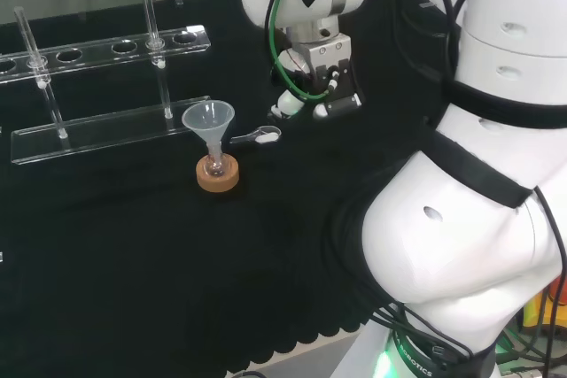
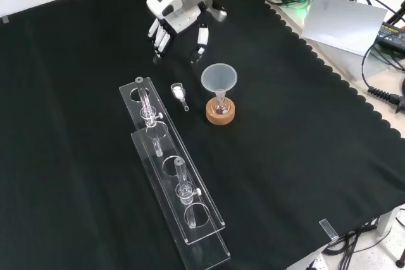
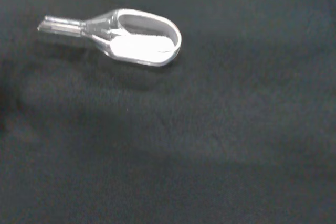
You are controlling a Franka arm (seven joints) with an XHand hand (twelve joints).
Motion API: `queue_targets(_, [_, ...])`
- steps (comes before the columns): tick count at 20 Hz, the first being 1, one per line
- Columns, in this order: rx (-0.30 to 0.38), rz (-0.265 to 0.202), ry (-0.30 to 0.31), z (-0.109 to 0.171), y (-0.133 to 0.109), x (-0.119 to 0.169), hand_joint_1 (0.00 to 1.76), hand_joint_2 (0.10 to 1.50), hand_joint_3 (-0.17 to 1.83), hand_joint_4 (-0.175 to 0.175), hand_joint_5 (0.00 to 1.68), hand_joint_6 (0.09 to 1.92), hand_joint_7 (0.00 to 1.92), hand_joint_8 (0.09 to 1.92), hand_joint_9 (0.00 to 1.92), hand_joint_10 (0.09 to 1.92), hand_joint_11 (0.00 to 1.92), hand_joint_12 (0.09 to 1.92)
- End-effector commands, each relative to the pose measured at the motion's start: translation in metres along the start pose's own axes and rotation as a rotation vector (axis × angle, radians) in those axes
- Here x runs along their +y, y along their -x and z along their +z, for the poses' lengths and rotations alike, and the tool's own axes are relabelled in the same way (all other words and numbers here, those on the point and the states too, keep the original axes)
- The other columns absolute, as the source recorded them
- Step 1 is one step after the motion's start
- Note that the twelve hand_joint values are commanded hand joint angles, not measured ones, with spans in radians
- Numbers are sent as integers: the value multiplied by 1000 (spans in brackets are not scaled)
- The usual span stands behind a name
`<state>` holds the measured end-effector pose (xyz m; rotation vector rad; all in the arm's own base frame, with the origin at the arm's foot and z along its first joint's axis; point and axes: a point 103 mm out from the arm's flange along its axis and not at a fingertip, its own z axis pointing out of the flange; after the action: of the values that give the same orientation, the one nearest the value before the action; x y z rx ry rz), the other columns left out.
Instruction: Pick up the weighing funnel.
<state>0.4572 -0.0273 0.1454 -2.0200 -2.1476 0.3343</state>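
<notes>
One weighing funnel (image 3: 139,40) lies near one funnel (image 2: 219,78), hand (image 2: 179,18) apart.

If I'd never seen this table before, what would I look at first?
Probably the black and white hand, hanging with relaxed fingers above the black cloth at the top of the front view. Just below it there, the small clear weighing funnel lies on the cloth, something white in its scoop. To its right the big funnel stands mouth up in a little flask on a cork ring.
</notes>
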Motion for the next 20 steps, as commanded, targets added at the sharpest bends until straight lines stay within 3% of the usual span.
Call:
queue_targets(1, [17,-23,-17,23,-5,22,831,697,507,-76,612,87,588,715,833,530,482,1291])
queue_targets(20, [15,-43,-78,55,-12,44,853,681,540,-74,611,93,584,716,830,528,488,1284])
